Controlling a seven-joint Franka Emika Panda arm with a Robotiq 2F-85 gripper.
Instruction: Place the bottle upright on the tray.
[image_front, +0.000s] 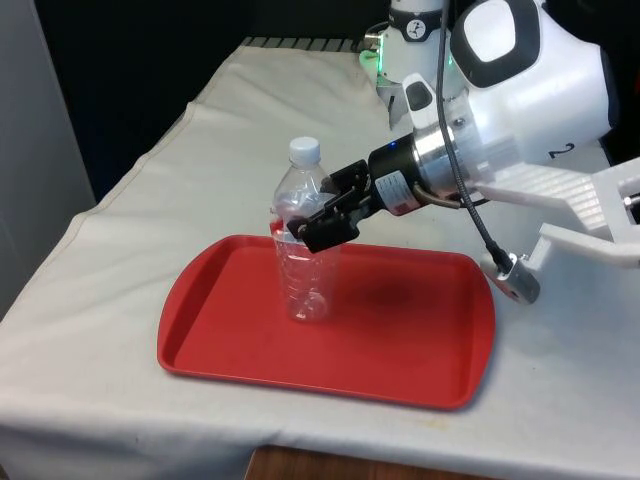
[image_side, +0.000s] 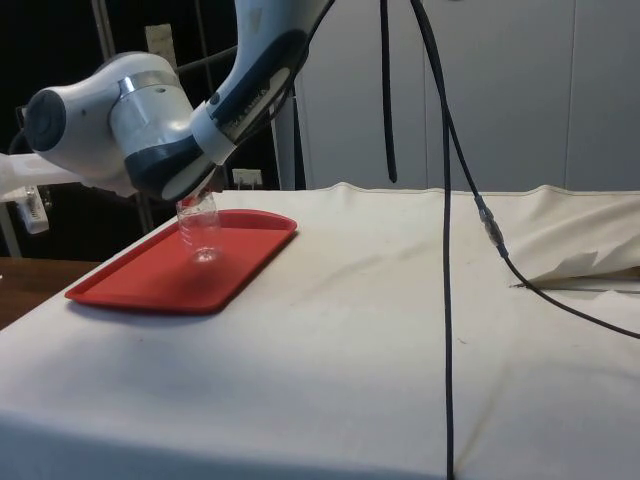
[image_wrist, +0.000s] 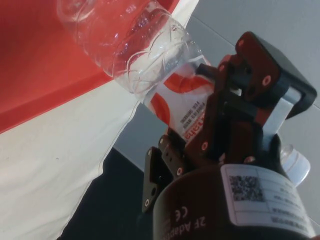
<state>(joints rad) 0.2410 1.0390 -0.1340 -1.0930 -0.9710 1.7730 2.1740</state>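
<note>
While standing upright on the red tray (image_front: 420, 375), near its middle, clear bottle (image_front: 303, 255) with white cap (image_front: 304, 150) pinched at its label by black gripper (image_front: 318, 222). Reaching in sideways. Tray flat on white cloth (image_front: 150, 200).

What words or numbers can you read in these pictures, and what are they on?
"CE": on the black body of the hand, in the wrist view.
"2F Adapt...": below it on the same body, cut off at the picture's edge.
Red print on the white and red label of the bottle: too blurred to read.
White sticker with a square code on the hand: its small text is too small to read.
Tray: no writing.
</note>
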